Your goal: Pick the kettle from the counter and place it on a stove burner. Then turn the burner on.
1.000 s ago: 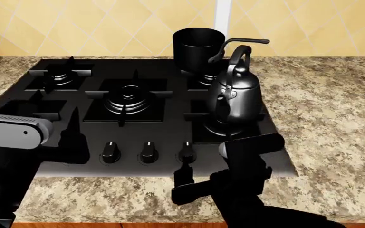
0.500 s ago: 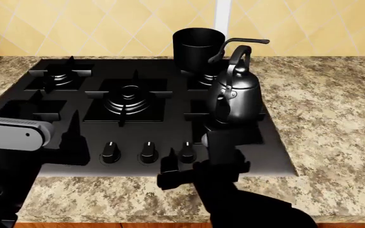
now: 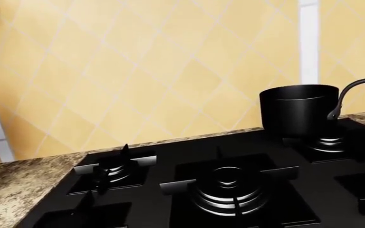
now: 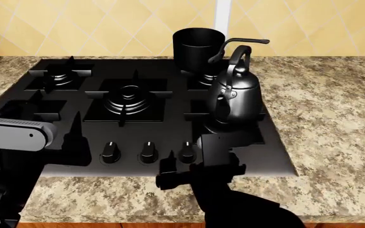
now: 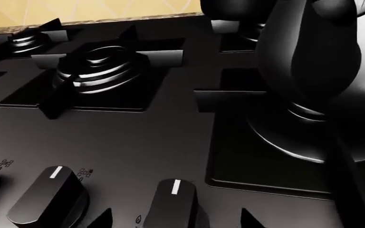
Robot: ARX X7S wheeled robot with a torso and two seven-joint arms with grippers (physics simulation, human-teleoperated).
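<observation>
The dark-grey kettle (image 4: 235,92) stands upright on the front right stove burner (image 4: 216,127) of the black cooktop. In the right wrist view the kettle (image 5: 309,52) sits on that burner's ringed cap (image 5: 296,142). My right gripper (image 4: 186,160) is open and empty at the front knob row. In the right wrist view the right gripper (image 5: 176,219) has its tips on either side of the rightmost knob (image 5: 173,202), not touching it. My left gripper (image 4: 74,140) hovers over the cooktop's front left corner; its jaws do not show.
A black saucepan (image 4: 198,45) with a long handle stands on the back right burner, right behind the kettle. The large centre burner (image 4: 129,97) is bare. Three knobs line the front: left (image 4: 110,152), middle (image 4: 148,152), right (image 4: 187,151). The granite counter (image 4: 325,109) surrounds the cooktop.
My right gripper has moved left and down from in front of the kettle to the rightmost knob. The kettle and my left arm have not moved.
</observation>
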